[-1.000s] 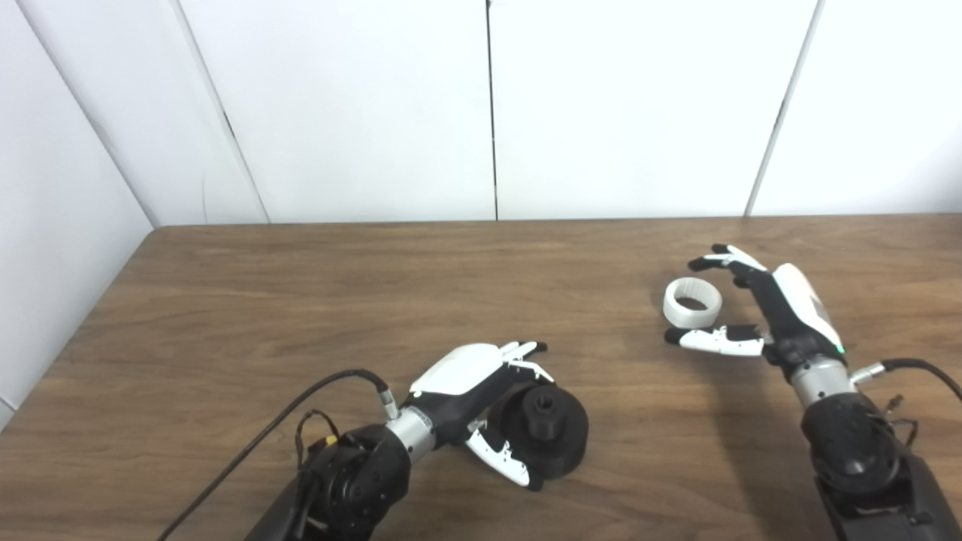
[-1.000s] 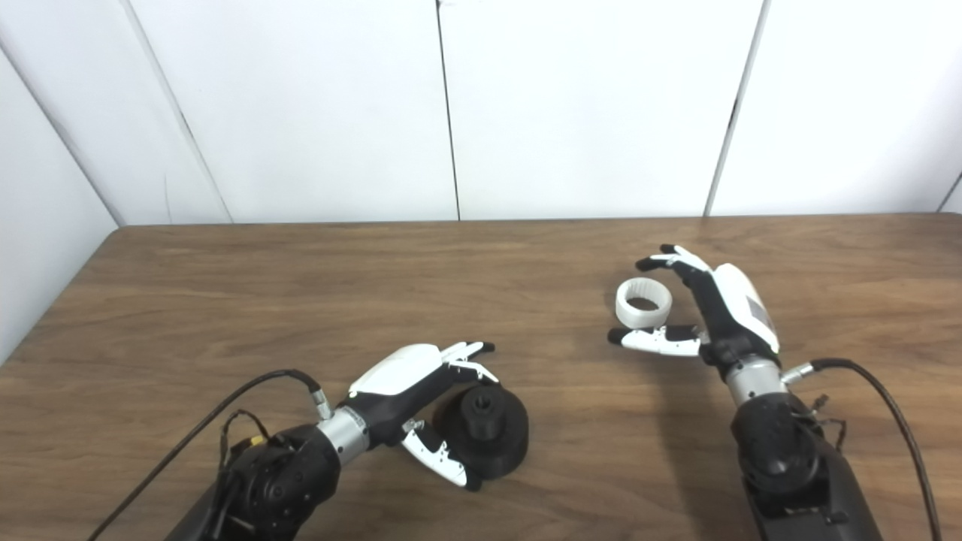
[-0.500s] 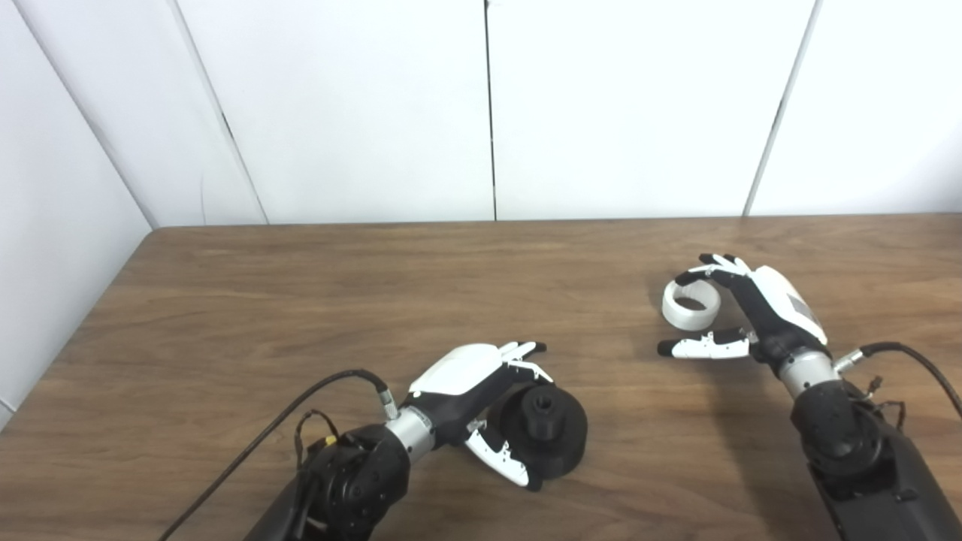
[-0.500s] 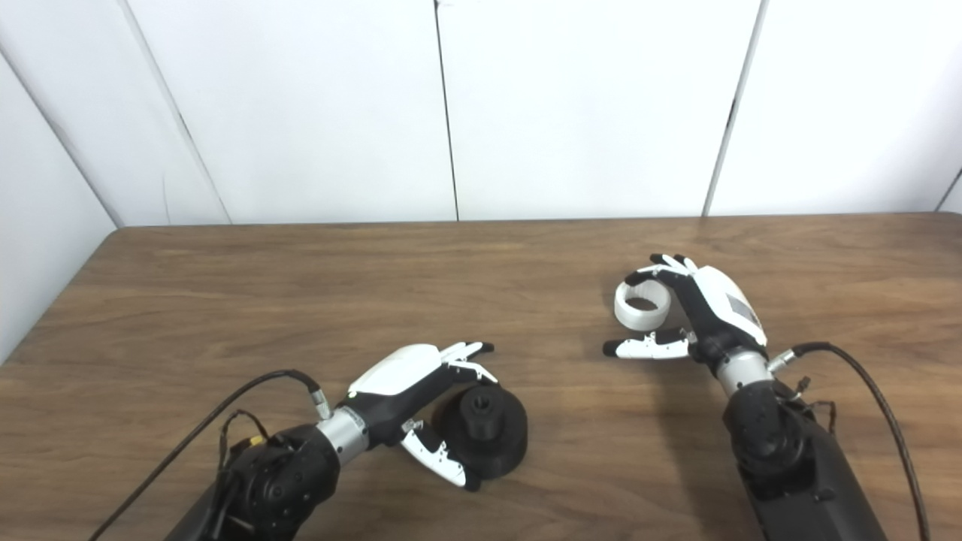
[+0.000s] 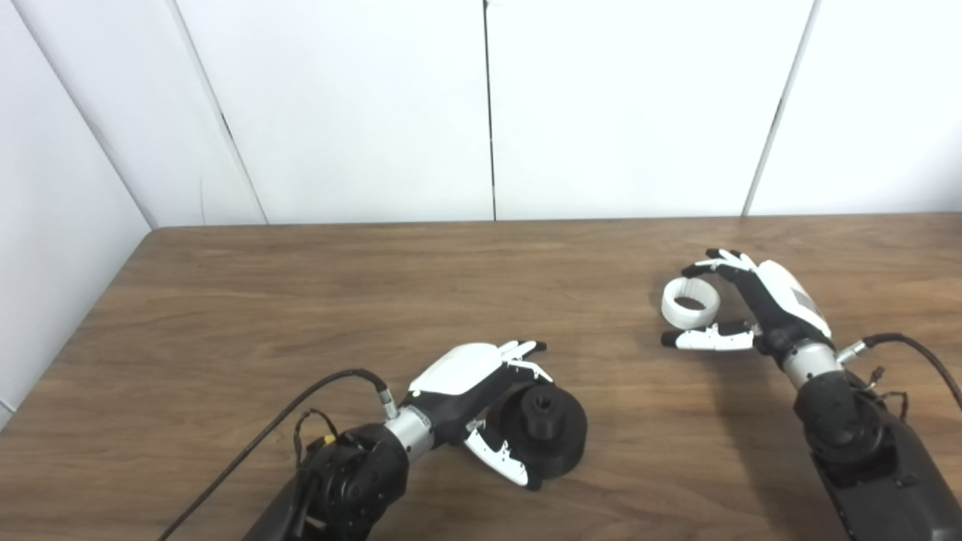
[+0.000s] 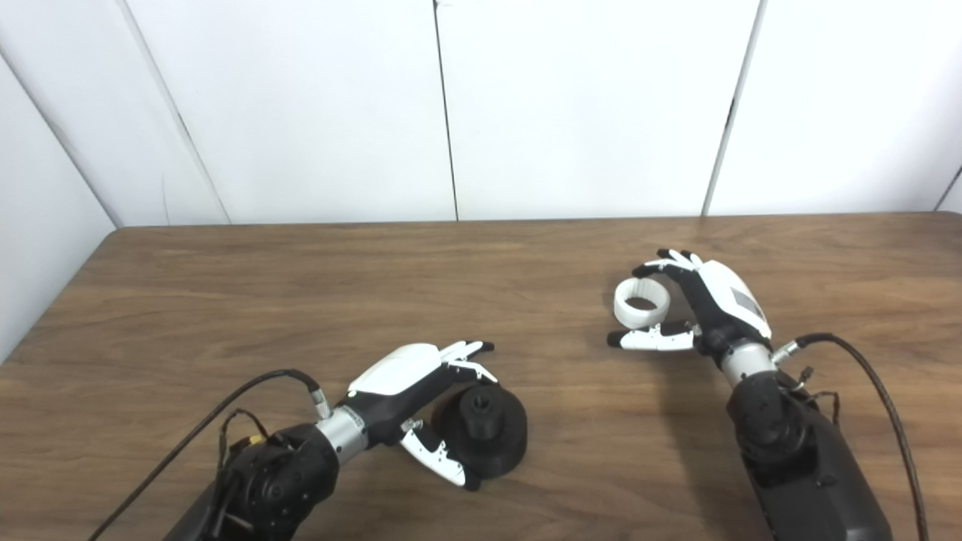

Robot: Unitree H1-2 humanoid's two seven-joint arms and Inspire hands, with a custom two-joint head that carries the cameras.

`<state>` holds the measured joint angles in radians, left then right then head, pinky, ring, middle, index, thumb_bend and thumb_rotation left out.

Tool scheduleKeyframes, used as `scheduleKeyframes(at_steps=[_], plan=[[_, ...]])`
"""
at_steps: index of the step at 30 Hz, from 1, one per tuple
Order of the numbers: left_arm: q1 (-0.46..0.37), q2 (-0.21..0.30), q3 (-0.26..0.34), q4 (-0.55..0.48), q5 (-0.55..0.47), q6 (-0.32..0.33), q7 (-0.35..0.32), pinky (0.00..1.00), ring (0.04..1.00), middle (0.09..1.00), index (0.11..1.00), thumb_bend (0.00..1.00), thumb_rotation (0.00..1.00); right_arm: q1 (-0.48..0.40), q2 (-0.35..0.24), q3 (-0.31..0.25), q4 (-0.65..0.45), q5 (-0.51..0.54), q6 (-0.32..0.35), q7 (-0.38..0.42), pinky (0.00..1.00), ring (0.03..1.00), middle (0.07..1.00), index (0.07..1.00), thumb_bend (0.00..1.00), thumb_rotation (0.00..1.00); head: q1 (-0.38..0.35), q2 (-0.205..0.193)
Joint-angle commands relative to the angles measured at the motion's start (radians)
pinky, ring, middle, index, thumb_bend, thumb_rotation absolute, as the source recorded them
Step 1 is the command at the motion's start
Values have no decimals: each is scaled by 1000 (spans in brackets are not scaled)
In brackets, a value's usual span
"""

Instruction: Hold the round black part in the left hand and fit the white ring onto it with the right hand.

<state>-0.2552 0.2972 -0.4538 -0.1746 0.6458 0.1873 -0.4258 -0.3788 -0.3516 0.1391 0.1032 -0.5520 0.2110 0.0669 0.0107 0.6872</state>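
Two hands, two parts, left eye view first. White ring [image 5: 691, 303] right of centre, lying flat on table [image 5: 301, 300], opening up, no long axis to speak of. Right hand [image 5: 751, 308] just right of ring, cupped around it: fingers [image 5: 706, 264] curled over far rim, thumb [image 5: 703, 340] stretched along near side. Partly open, not clamped; contact with rim too close to call, ring apparently not lifted. Black part [image 5: 544, 430] lower centre, flat on table, hub pointing up. Left hand [image 5: 481, 383] directly left of it, fingers arched over top edge, thumb [image 5: 500, 462] low along front. Looks like a loose wrap, probably touching; firm grip or not, cannot tell.

Right eye view: same layout, shifted left in frame. Ring [image 6: 641, 301] sits between right hand [image 6: 703, 304] fingers above and thumb below, small gap visible at thumb side. Black part [image 6: 483, 433] just right of left hand [image 6: 421, 383], hand half closed around it, part resting on wood.

Key relation: ring well apart from black part, up and to the right of it in frame; right hand far nearer ring, left hand on black part. Likely next need: pinch ring shut, lift, carry down-left over hub.
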Motion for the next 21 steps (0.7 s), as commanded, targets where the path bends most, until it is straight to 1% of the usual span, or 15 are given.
scheduleKeyframes(at_steps=[1, 10, 13, 21], plan=[[-1, 10, 3, 17, 8, -2, -1, 936, 1000, 998, 692, 899, 218, -59, -14, -16, -18, 3, -32, -27, 1000, 997, 936, 765, 904, 368, 1, 0], [6, 2, 3, 21, 16, -3, 0, 927, 1000, 998, 691, 897, 214, -80, -23, -34, 1, 17, -28, -23, 1000, 1000, 943, 775, 898, 388, 1, -1], [7, 1, 2, 27, 18, -8, 6, 924, 1000, 997, 687, 900, 204, -87, -30, -33, 9, 16, -25, -22, 1000, 1000, 946, 779, 881, 395, 0, -2], [5, 2, 2, 25, 17, -14, 11, 931, 1000, 997, 688, 897, 208, -123, -50, -24, 71, 14, -18, -7, 1000, 996, 939, 770, 879, 377, 1, -2]])
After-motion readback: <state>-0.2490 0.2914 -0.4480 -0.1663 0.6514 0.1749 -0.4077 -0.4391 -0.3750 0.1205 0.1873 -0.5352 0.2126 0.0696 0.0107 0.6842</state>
